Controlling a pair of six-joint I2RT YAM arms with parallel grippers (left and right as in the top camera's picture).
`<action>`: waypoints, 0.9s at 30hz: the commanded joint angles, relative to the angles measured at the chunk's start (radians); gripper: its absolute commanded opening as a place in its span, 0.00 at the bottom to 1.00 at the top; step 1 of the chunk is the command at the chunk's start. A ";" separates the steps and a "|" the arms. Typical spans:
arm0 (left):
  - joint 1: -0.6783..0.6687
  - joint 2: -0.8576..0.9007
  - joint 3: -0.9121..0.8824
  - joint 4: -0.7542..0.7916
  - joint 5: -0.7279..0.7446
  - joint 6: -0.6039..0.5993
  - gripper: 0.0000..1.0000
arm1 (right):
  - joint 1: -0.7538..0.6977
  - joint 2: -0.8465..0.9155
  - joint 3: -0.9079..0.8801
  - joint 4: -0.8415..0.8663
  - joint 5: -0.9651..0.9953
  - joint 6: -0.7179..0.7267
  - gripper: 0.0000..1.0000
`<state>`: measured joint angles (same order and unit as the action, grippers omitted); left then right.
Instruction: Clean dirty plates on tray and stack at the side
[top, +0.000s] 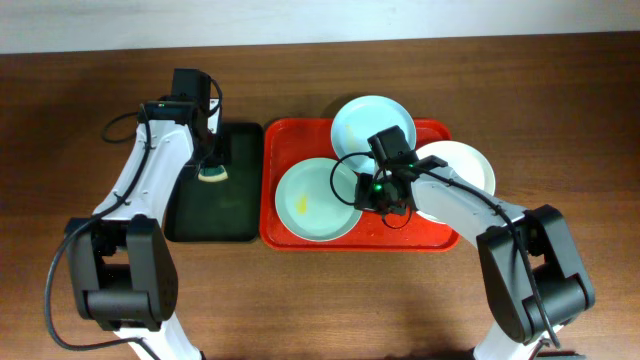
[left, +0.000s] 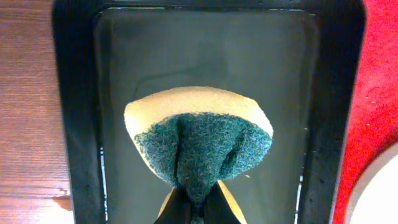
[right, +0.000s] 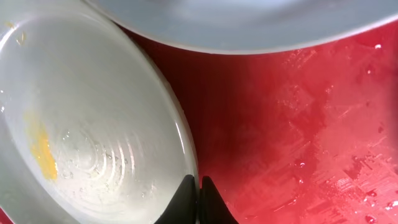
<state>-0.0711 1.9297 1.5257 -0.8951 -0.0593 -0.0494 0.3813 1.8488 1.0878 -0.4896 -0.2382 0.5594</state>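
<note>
The red tray (top: 290, 145) holds three plates. A mint plate (top: 315, 200) with a yellow smear lies at its front left, a second mint plate (top: 365, 118) at the back, and a white plate (top: 462, 165) at the right. My right gripper (top: 368, 192) is shut on the right rim of the smeared plate (right: 81, 124), one finger inside the rim and one outside (right: 199, 200). My left gripper (top: 212, 165) hangs over the black tray (top: 215, 215), shut on a yellow-and-green sponge (left: 199, 137) that folds between its jaws (left: 196, 208).
The black tray (left: 81, 124) sits right beside the red tray's left edge (left: 373, 93). Bare wet red tray floor (right: 298, 124) lies to the right of the held rim, with the back plate's edge (right: 249, 18) just beyond. Wooden table (top: 320, 300) surrounds both trays.
</note>
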 joint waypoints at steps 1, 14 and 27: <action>0.003 -0.016 -0.008 0.004 0.116 0.002 0.00 | 0.005 0.010 -0.018 -0.003 -0.002 -0.089 0.29; -0.005 -0.230 -0.008 -0.019 0.146 -0.052 0.00 | -0.001 0.009 -0.005 0.024 0.009 -0.163 0.04; -0.292 -0.216 -0.142 0.090 0.208 -0.161 0.00 | 0.000 0.010 -0.005 0.031 0.009 -0.158 0.04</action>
<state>-0.3004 1.7008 1.4109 -0.8486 0.1345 -0.1535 0.3813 1.8488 1.0786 -0.4637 -0.2371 0.4110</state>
